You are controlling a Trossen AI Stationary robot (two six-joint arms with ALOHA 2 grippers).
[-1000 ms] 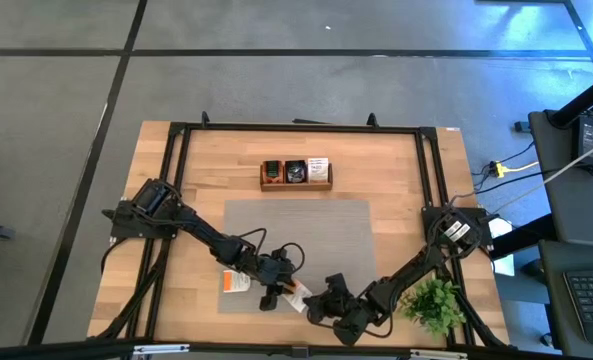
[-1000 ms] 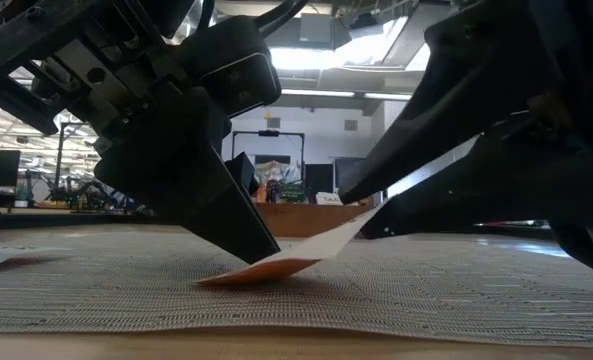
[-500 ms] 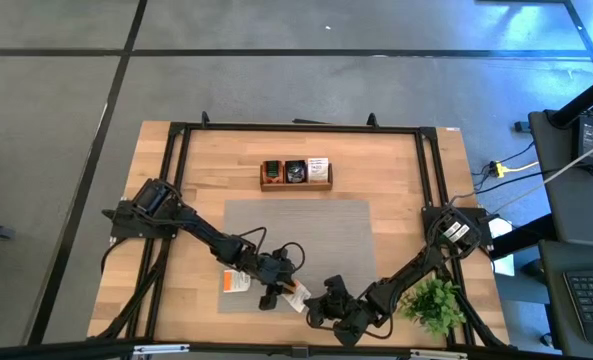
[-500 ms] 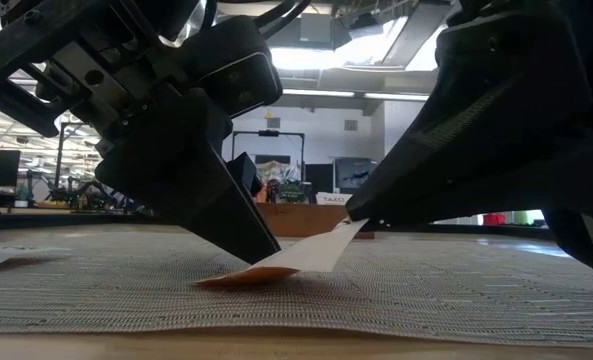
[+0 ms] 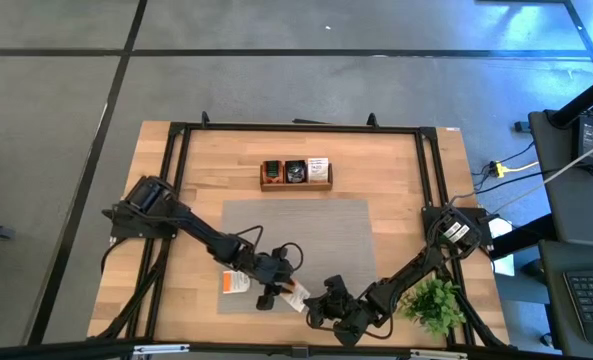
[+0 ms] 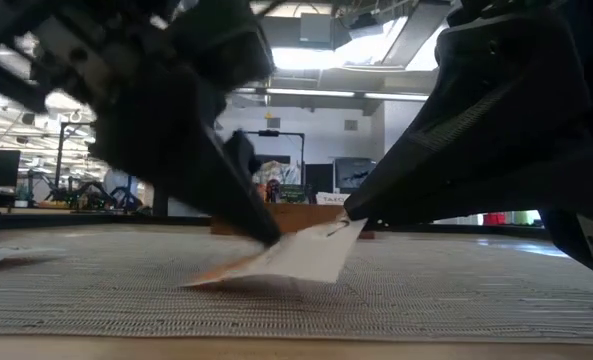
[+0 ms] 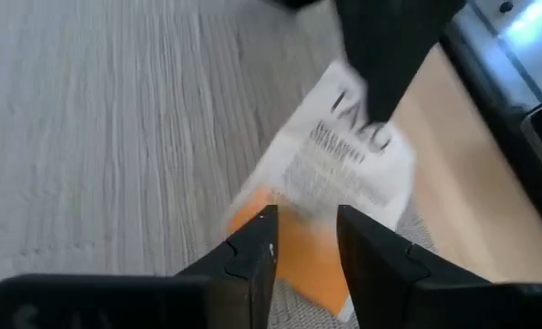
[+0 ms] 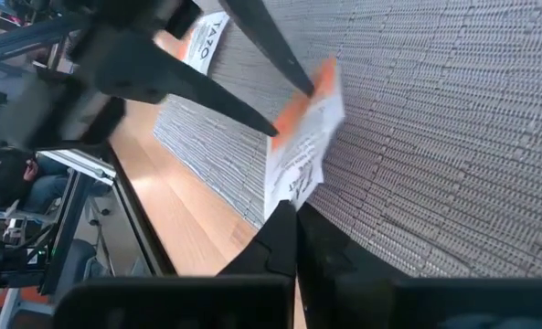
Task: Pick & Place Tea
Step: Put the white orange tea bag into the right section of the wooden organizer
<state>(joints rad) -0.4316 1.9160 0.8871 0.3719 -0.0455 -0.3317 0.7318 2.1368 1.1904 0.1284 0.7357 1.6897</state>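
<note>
- Pick-up step in hand: right pincer [image 6: 348,216] pinched shut on the white edge of a tea sachet [image 6: 286,260], white with orange print, at the near edge of the grey mat [image 5: 296,230].
- Sachet tilted, orange end low on the mat, white end lifted.
- Left pincer [image 7: 302,242] just beside, fingers parted with a gap, tips [image 7: 263,239] over the orange end; nothing gripped.
- Second sachet [image 5: 235,282] flat near the mat's left edge.
- Wooden tray [image 5: 296,173] well apart at the far side of the bench [image 5: 396,170], already holding sachets.
- Next, probably: lift clear, carry across to the matching compartment, keep the thin grip from slipping.
</note>
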